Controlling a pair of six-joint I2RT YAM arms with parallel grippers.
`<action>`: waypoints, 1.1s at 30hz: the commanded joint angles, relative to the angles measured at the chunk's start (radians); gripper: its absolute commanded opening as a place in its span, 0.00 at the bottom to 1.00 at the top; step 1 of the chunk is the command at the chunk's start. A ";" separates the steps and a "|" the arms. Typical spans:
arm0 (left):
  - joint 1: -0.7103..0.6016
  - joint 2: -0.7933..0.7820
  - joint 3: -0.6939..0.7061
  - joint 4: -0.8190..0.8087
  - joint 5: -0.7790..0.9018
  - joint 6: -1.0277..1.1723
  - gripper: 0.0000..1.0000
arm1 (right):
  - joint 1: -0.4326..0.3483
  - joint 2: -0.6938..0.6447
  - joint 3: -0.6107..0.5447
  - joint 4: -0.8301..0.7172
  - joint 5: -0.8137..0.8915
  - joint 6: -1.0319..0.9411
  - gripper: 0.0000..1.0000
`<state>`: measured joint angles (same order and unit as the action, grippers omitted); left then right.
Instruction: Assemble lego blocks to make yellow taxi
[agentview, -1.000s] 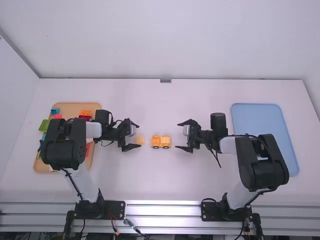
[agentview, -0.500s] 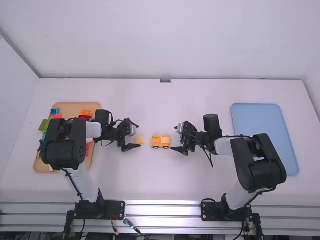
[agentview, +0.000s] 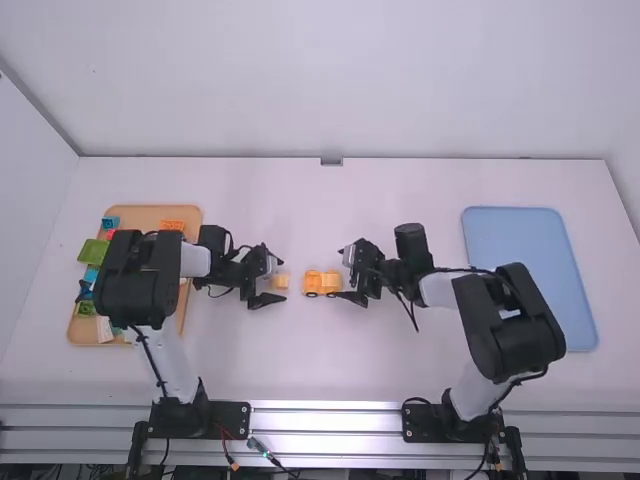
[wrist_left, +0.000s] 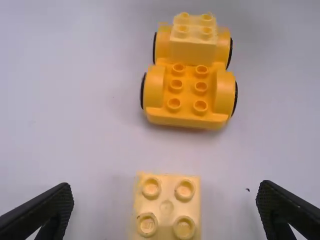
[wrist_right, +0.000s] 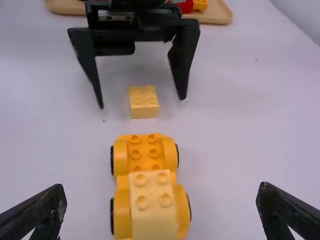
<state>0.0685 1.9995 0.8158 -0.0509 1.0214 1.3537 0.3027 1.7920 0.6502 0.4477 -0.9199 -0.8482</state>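
My left gripper (agentview: 274, 279) stands open around a loose pale yellow brick (agentview: 282, 281) on the table. In the left wrist view that brick (wrist_left: 166, 209) lies between the wide-apart fingers of my left gripper (wrist_left: 165, 205), touching neither. To its right, the orange-yellow wheeled car base (agentview: 314, 283) carries another pale yellow brick (wrist_left: 193, 45) on its far half; the near half shows bare studs. My right gripper (agentview: 345, 275) is at the base's right end. In the right wrist view my right gripper (wrist_right: 161, 205) is open, with the car base (wrist_right: 145, 152) between its fingers.
A wooden tray (agentview: 150, 214) with several coloured blocks lies at the left, partly beneath the left arm. A blue tray (agentview: 522, 240) lies at the right, beyond the right arm. White table surface (agentview: 320, 370) extends between the arms in front of the car base.
My right gripper has moved left to the car base, staying open. My left gripper has shifted slightly right and down the picture, around the loose brick.
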 joint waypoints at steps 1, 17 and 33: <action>0.004 0.005 -0.006 0.003 0.035 0.005 0.91 | 0.005 0.061 0.037 -0.003 -0.029 0.021 0.99; -0.001 0.005 -0.014 -0.005 0.000 0.009 0.48 | 0.005 0.093 0.051 -0.002 -0.051 0.021 0.99; 0.005 0.005 -0.020 0.022 -0.001 0.003 0.32 | 0.006 0.101 0.050 -0.024 -0.022 0.021 0.99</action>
<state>0.0681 1.9999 0.8082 -0.0296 1.0092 1.3571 0.3058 1.8763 0.6796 0.4313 -0.9398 -0.8352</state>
